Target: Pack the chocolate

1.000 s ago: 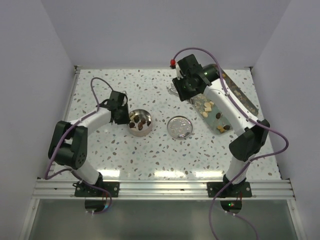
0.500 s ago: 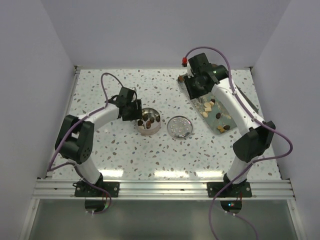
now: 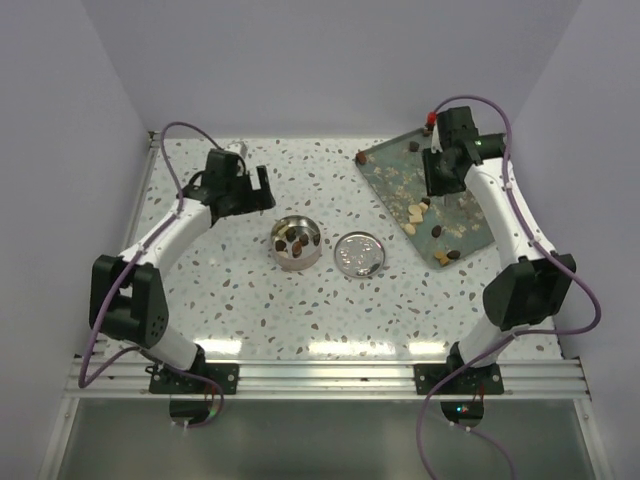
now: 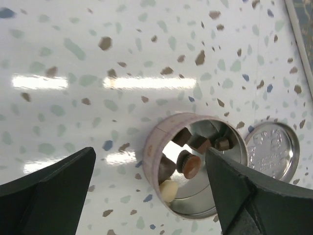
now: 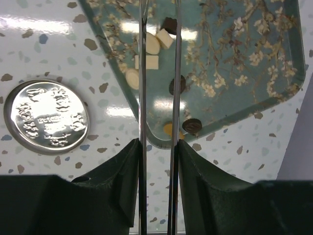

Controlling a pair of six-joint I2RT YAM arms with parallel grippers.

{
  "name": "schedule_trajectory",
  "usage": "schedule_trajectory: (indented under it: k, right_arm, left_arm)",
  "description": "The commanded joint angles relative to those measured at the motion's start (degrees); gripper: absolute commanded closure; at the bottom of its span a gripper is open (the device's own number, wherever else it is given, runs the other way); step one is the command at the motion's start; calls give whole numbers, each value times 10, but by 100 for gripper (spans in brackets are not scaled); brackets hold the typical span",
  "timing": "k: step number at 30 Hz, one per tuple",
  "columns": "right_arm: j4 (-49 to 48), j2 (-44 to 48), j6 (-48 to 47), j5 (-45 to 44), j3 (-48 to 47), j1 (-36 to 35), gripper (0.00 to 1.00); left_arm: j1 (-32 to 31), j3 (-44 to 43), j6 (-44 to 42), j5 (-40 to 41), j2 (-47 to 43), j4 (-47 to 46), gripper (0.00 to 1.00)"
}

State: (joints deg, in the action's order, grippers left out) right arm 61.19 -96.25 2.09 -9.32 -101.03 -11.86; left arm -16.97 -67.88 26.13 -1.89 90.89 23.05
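Holding the left end effector [image 3: 250, 187] wide open and empty above the desk [image 3: 300, 320], far-left of the round tin [image 4: 151, 147]. Poising the right end effector [image 3: 436, 190], narrowly parted and gripping nothing, over the floral tray [image 5: 254, 73]. Seeing chocolate [image 4: 188, 164] (mostly dark, some cream) lying in the tin and scattered on the tray.

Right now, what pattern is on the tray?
The tray is teal with pale blossoming branches, clearest in the right wrist view.
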Motion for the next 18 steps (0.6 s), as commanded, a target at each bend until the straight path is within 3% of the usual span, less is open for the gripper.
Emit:
schedule_trajectory:
  k: [1, 6, 11, 18]
  right_arm:
    - [-23, 33, -3, -8, 24, 38, 62]
    - [-13, 56, 19, -10, 80, 61, 61]
    - [-19, 102, 47, 9, 167, 62, 61]
    - [-23, 128, 61, 13, 218, 62, 61]
  left_arm:
    - [76, -25, -7, -12, -55, -5, 0]
    - [119, -52, -38, 14, -68, -3, 0]
    - [122, -63, -41, 6, -56, -3, 0]
    - [123, -53, -38, -5, -50, -7, 0]
